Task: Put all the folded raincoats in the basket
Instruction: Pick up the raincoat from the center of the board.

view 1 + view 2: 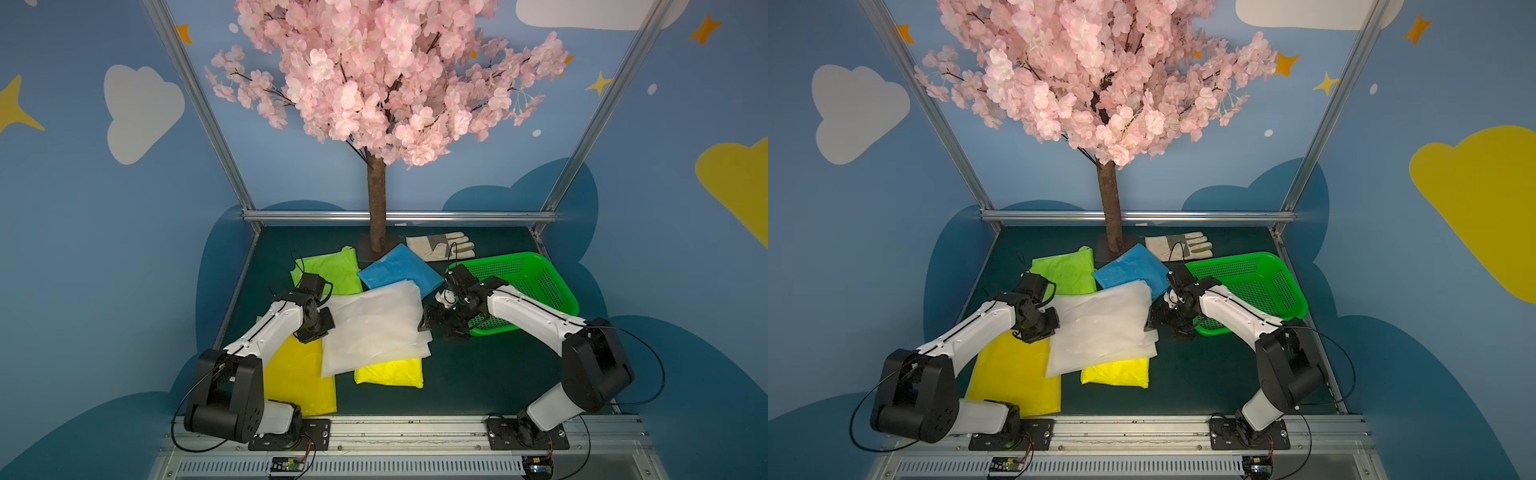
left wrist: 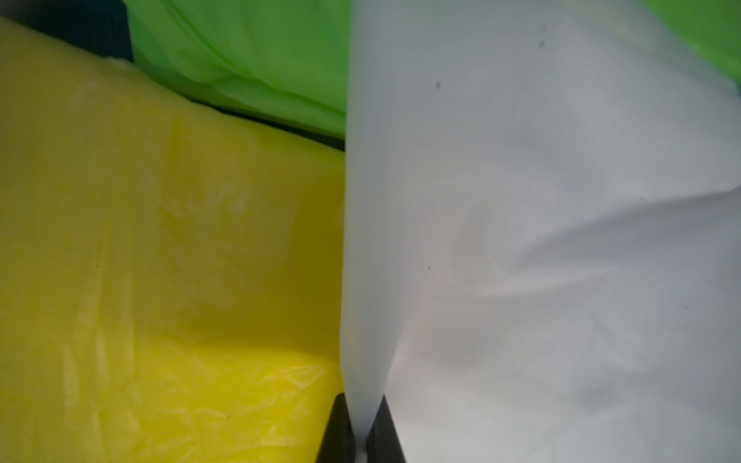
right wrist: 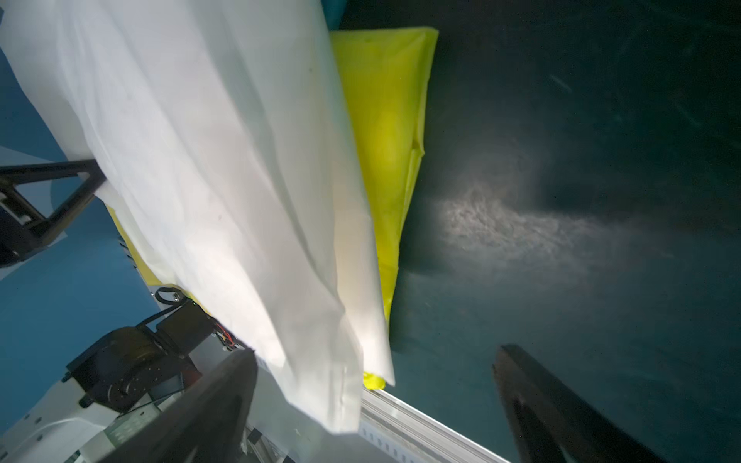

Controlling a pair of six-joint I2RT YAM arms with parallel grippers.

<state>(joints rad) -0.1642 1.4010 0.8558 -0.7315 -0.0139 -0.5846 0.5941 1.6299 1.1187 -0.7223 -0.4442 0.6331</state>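
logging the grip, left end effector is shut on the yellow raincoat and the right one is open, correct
Not quite: the left end effector is shut on the white raincoat, as the left wrist view shows. The right end effector is open.

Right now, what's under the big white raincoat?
Under the white raincoat a small yellow raincoat peeks out at the near edge and a big yellow raincoat on the left arm's side. Their covered parts, and anything beneath, are hidden.
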